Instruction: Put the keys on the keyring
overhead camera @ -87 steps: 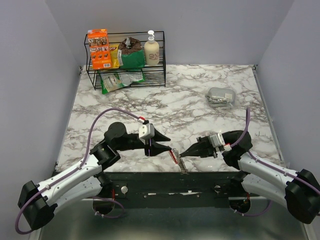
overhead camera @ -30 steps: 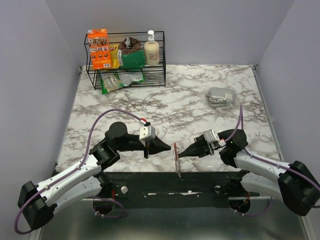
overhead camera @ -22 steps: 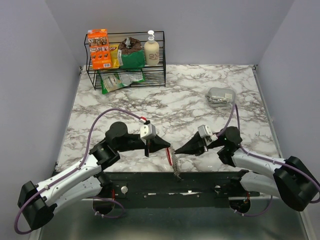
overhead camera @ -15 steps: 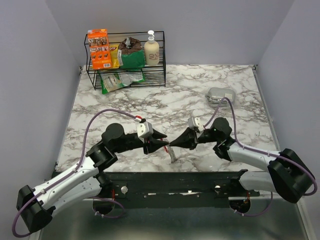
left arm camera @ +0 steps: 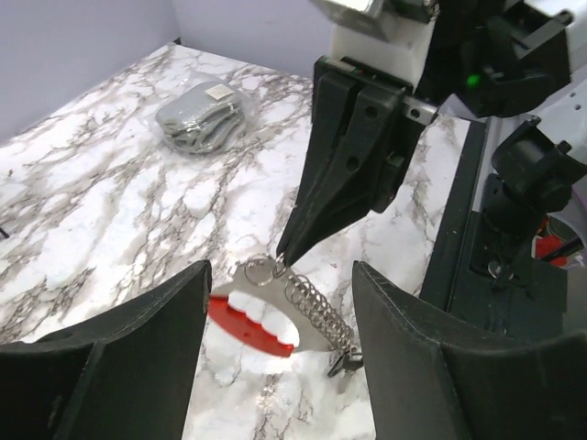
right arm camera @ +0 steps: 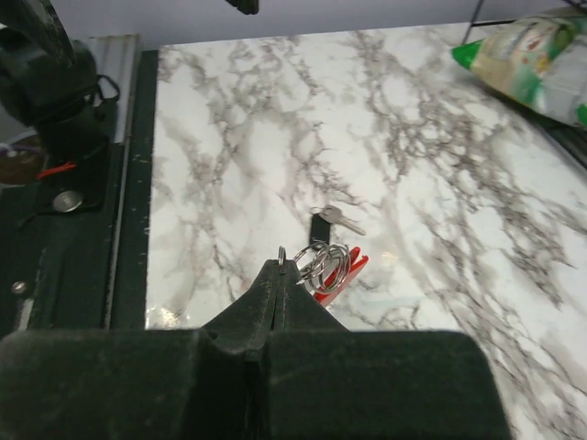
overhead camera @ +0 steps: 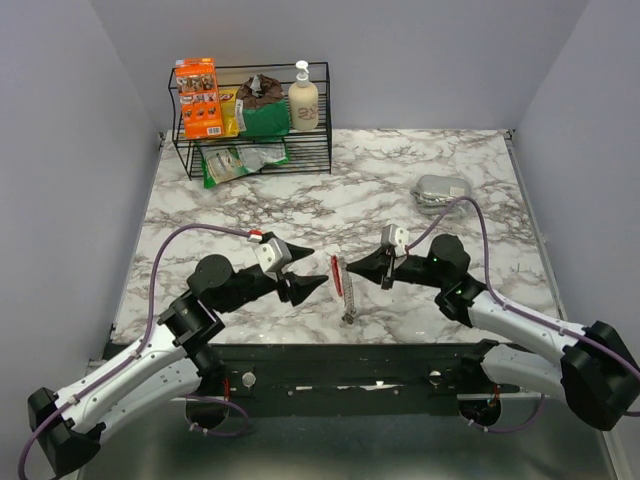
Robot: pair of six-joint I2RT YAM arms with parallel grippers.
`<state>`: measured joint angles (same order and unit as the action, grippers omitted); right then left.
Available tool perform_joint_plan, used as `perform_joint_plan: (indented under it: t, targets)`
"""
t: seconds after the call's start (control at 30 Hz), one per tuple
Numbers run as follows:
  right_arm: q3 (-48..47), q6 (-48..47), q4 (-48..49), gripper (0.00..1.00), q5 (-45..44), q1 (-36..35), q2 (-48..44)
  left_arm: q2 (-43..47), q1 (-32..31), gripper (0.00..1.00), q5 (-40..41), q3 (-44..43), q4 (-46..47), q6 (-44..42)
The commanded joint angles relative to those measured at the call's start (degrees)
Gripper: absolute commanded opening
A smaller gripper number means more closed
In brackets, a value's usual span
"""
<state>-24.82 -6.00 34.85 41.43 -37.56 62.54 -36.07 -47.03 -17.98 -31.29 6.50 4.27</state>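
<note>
**A:** While the right gripper (overhead camera: 350,270) keeps its tips pressed together on that thin split ring (left arm camera: 260,269), where is the keyring (left arm camera: 252,316)?

**B:** It hangs from those tips, well apart from the wire rack (overhead camera: 250,120), on the rack's near side. I cannot tell whether its lower end touches the marble table (overhead camera: 450,150).

**A:** And the key (right arm camera: 323,220)?

**B:** It's small and black-headed, at the keyring's end farthest from the rack. I can't tell whether it is threaded on.

**A:** The left gripper (overhead camera: 318,267)?

**B:** Its fingers are spread and hold nothing. It is also on the rack's near side, with the keyring just off its tips.

**A:** What worries you?

**B:** The pinch is on bare wire, so I'd judge a nudge from the left fingers could twist the ring out and drop everything. The keyring also hangs loose, so it may swing, and a closing grip could catch the gray spring side instead of the red body.
</note>
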Motion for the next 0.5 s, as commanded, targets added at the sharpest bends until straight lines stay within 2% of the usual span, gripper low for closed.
perform_joint_plan:
  t: [0.0, 0.13, 0.27, 0.37, 0.47]
  targets:
    - [-0.6, -5.1, -6.4, 0.0, -12.2, -0.3, -4.0, 1.1, -0.3, 0.73, 5.0, 1.3, -1.2, -0.5]
    - [-2.3, -9.1, -12.1, 0.0, -14.2, -0.3, -3.9, 1.0, -0.3, 0.73, 5.1, 1.3, -1.6, -0.3]
    - [-4.7, -11.7, -16.7, 0.0, -10.5, -0.2, 0.1, 1.3, -0.3, 0.74, 6.0, 1.1, -1.9, -0.3]
    - [-5.3, -7.6, -15.4, 0.01, -4.3, -0.3, 6.4, 1.9, -0.3, 0.74, 7.7, 1.5, -2.0, -0.1]
    - [-4.6, -5.2, -11.8, 0.01, -1.8, -0.4, 10.6, 2.1, -0.3, 0.74, 8.2, 1.7, -2.1, 0.1]
